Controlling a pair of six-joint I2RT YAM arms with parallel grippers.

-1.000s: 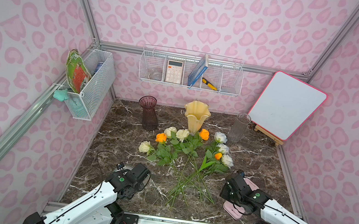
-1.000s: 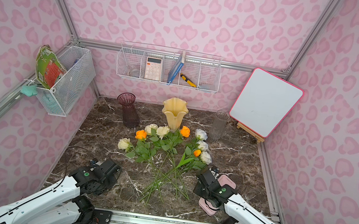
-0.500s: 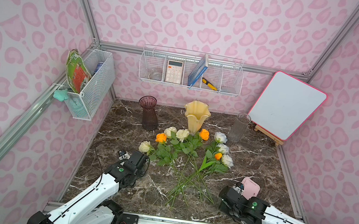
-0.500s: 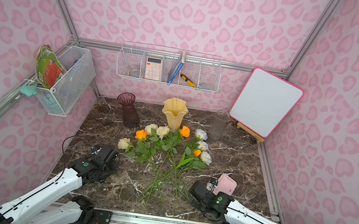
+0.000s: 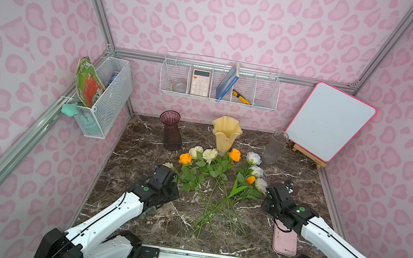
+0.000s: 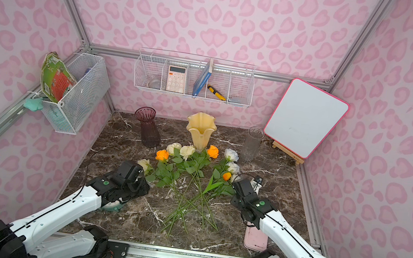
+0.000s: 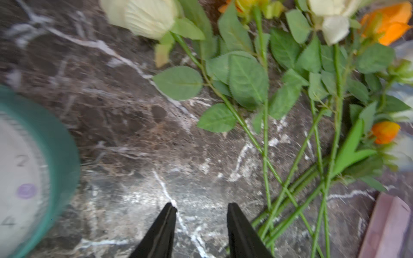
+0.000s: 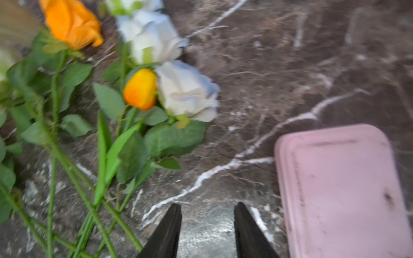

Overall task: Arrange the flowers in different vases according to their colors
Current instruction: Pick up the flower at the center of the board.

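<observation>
The flowers lie in a loose fan on the dark marble table, stems crossing toward the front. Two orange roses, an orange tulip bud, cream roses and white roses show in both top views. At the back stand the purple vase, the yellow vase and the clear vase, all without flowers. My left gripper is open over bare marble just left of the stems. My right gripper is open too, between the stems and a pink tray, holding nothing.
A pink tray lies at the front right under the right arm. A teal-rimmed round dial sits beneath the left arm. A whiteboard on an easel leans at the back right. Wire baskets hang on the walls.
Both arms have moved away from the front edge toward the flowers. Both grippers have gone from shut to open.
</observation>
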